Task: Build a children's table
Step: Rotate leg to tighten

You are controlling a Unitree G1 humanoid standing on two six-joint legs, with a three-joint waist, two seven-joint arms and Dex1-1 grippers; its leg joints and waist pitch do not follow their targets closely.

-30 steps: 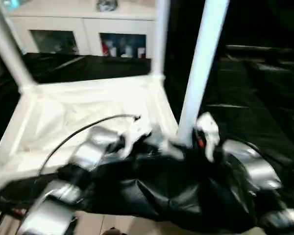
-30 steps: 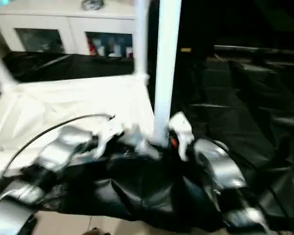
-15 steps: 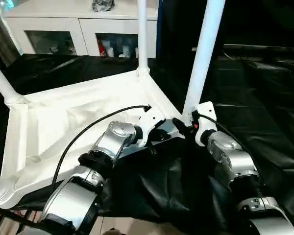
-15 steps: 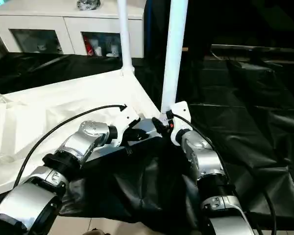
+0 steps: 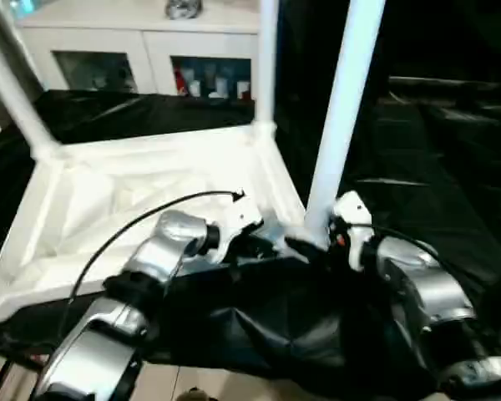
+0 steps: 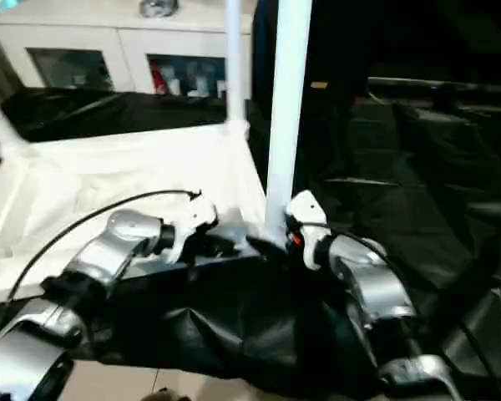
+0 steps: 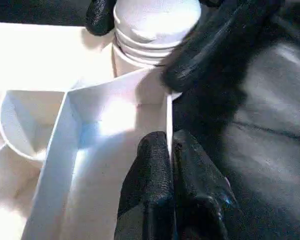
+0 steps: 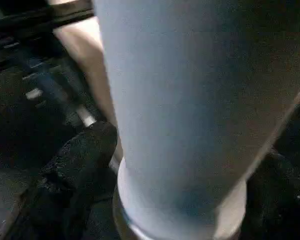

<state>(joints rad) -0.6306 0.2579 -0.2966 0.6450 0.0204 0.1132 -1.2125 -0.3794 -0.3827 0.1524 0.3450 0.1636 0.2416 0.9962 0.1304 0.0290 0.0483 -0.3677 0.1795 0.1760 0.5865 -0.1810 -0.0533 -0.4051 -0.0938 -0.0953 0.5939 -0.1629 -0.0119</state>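
Tabletop: the white tabletop point(image 5: 150, 200) lies upside down on the black-draped work table point(image 5: 451, 167), ribbed underside up.
Legs: three white legs stand up out of corner sockets – the near leg point(image 5: 342, 109) beside the grippers, the far leg point(image 5: 265, 63) at the back corner, another leg point(image 5: 17, 100) at the far left corner.
Left gripper: the left gripper point(image 7: 170, 165) has its two black fingers pressed together on the thin edge wall of the tabletop, just beside the near leg's socket.
Right gripper: the right gripper point(image 7: 140, 30) sits at the base of the near leg, one finger either side of the ribbed collar; gripping or just bracketing, I cannot tell.
Background: a white cabinet point(image 5: 142, 50) behind the table.
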